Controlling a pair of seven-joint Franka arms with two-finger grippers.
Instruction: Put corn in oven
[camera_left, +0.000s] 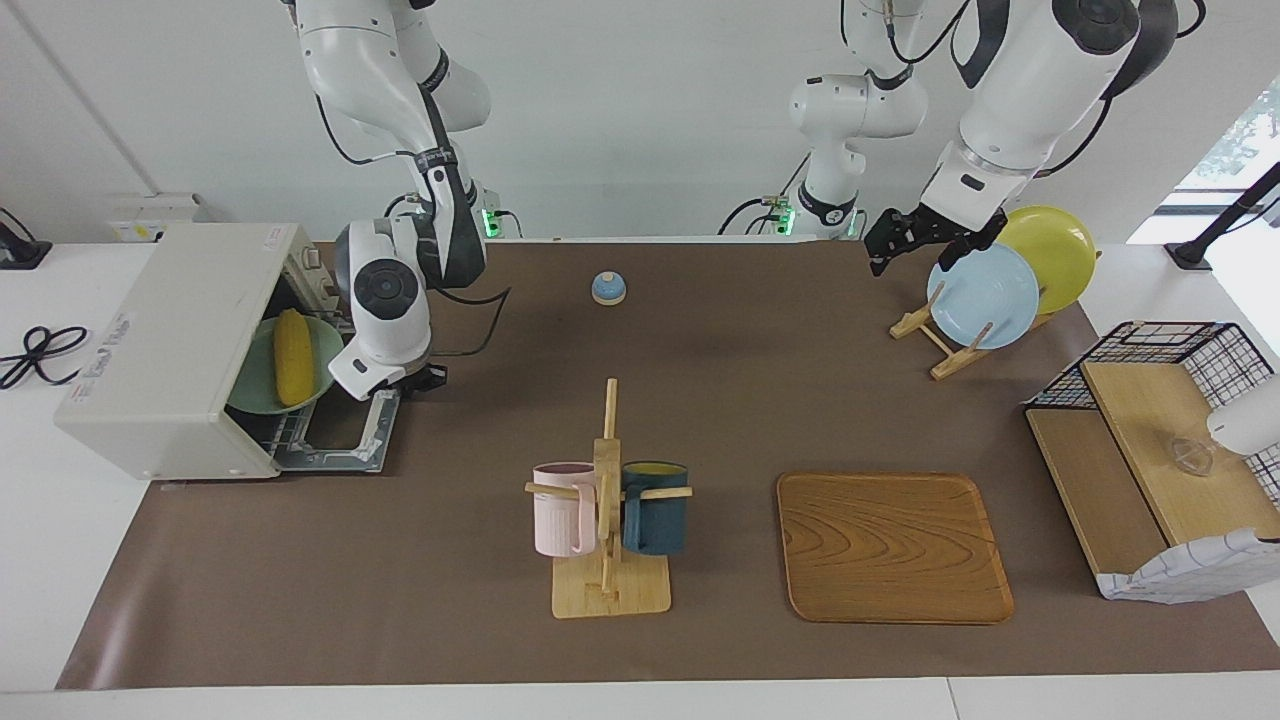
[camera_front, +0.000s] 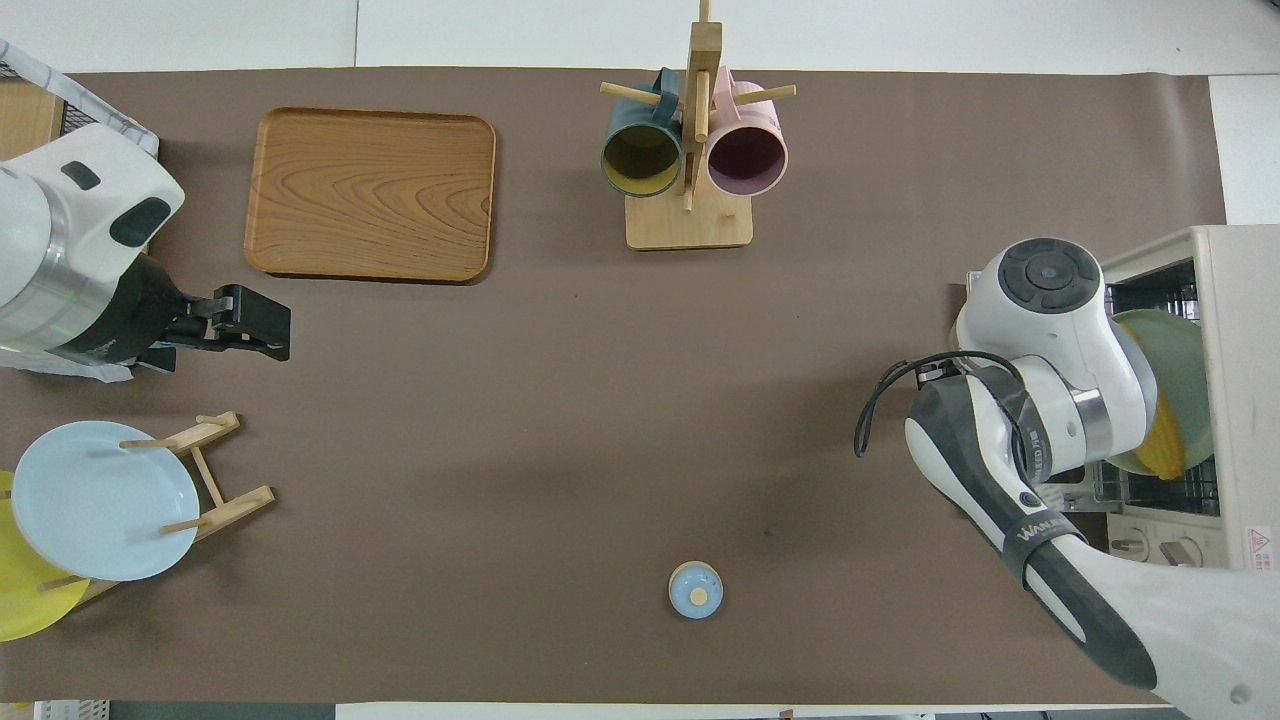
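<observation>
The off-white oven (camera_left: 170, 340) stands at the right arm's end of the table, its door (camera_left: 345, 440) folded down flat. Inside, on the wire rack, a pale green plate (camera_left: 255, 385) carries the yellow corn (camera_left: 293, 357), and the plate's rim pokes out of the opening. From overhead only the corn's tip (camera_front: 1165, 450) shows past the right arm. My right gripper (camera_left: 418, 378) hangs low over the open door beside the plate, mostly hidden under its wrist. Whether it touches the plate is hidden. My left gripper (camera_left: 905, 240) waits open and empty in the air next to the plate rack.
A wooden mug rack (camera_left: 607, 500) with a pink and a dark blue mug stands mid-table, and a wooden tray (camera_left: 893, 547) lies beside it. A small blue bell (camera_left: 608, 288) sits near the robots. The plate rack holds a blue plate (camera_left: 982, 295) and a yellow plate (camera_left: 1050, 255). A wire shelf (camera_left: 1150, 450) stands at the left arm's end.
</observation>
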